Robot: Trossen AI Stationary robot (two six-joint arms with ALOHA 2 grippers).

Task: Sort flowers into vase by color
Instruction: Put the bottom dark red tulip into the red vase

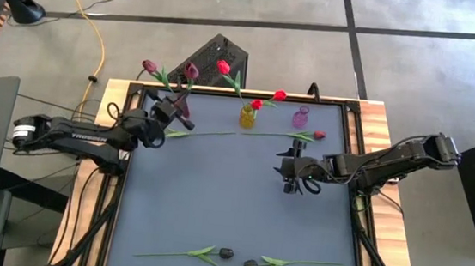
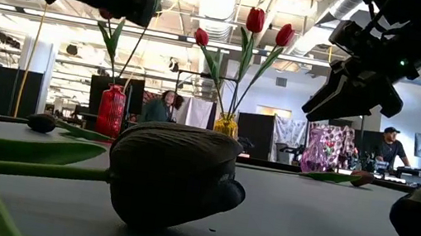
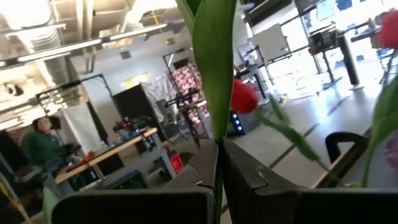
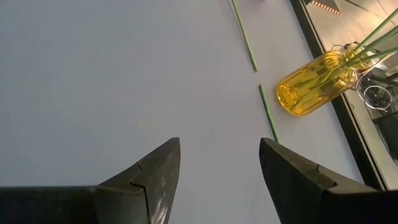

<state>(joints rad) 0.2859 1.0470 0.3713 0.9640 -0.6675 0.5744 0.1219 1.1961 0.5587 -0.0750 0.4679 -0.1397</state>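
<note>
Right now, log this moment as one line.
left pincer: shut on maroon tulip's green stem | right pincer: open, empty | yellow glass vase: red tulips

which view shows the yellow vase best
The right wrist view: the yellow vase is close, with stems visible inside. The high view shows it small from above, the low view far behind a dark tulip; the left wrist view misses it.

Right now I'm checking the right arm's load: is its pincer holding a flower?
No, the right pincer is open and empty, with only bare table between its fingers.
</note>
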